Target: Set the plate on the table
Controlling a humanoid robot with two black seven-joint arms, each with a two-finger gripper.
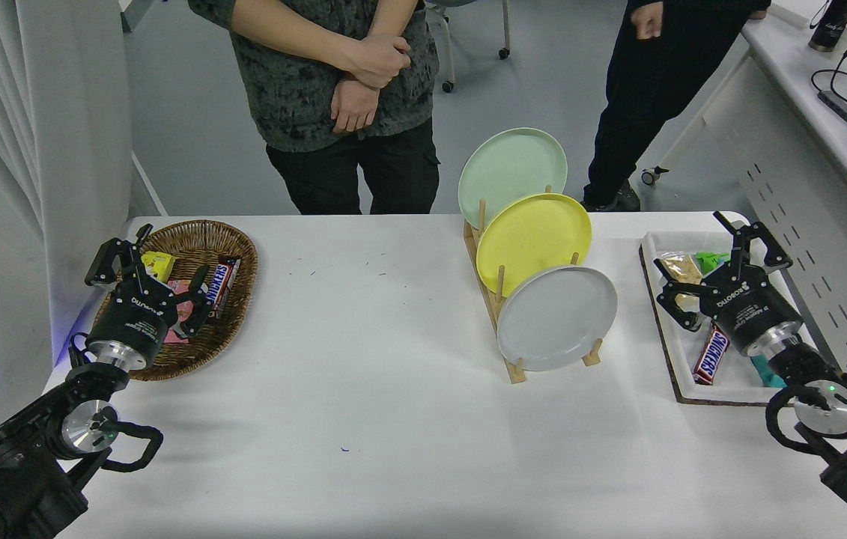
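At the far left the left end effector point(150, 273) is parked above an oval woven wicker basket point(240, 247) of wrapped snacks, its black fingers spread and nothing between them; the arm rises from the lower left corner, wrist bent so the tool points away over the basket.

Past a bare stretch of the large white table point(363, 419), a slatted wooden dish rack point(514, 370) holds three plates on edge, each leaning back between its pegs so that a face and a rim stay exposed for a grab: the round mint-green plate point(513, 168) at the back, the round yellow plate point(534, 236) in the middle, and nearest the camera the round plain light-grey plate point(556, 318), the one to be laid flat.

To the right, the right end effector point(723, 262) hovers over a white rectangular tray point(685, 393) of snack bars, released, fingers apart and empty. Its arm enters from the lower right corner, forearm angled up and left, well apart from the grey plate. The reach seems not yet begun.
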